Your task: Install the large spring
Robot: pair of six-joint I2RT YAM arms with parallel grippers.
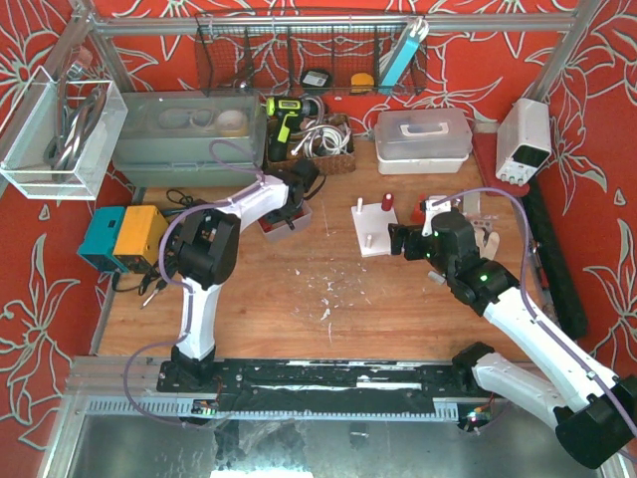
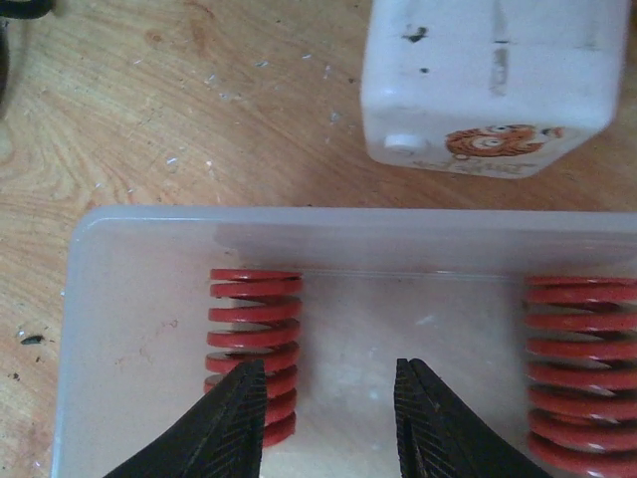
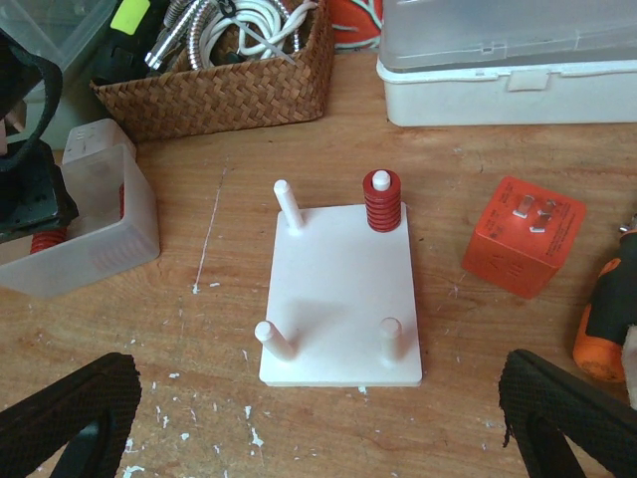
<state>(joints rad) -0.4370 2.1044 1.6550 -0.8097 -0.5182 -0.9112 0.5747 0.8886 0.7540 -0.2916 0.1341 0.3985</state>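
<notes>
My left gripper (image 2: 333, 418) is open, with its fingertips down inside a translucent bin (image 2: 299, 224). Two red springs lie in the bin. One spring (image 2: 254, 344) is just beside and partly behind my left fingertip; a wider one (image 2: 582, 368) lies at the right edge, apart from the jaws. Nothing is between the jaws. The white peg board (image 3: 343, 299) has bare pegs at three corners, and a small red spring (image 3: 381, 201) sits on its far right peg. My right gripper (image 3: 318, 418) is wide open and empty, just at the right edge of the board. From above, the bin (image 1: 287, 221) lies left of the board (image 1: 373, 231).
A white block with a tiger sticker (image 2: 488, 80) stands just beyond the bin. An orange cube (image 3: 523, 234) and an orange-handled tool (image 3: 607, 329) lie right of the board. A wicker basket (image 3: 229, 85) and a white lidded box (image 3: 508, 60) stand behind it.
</notes>
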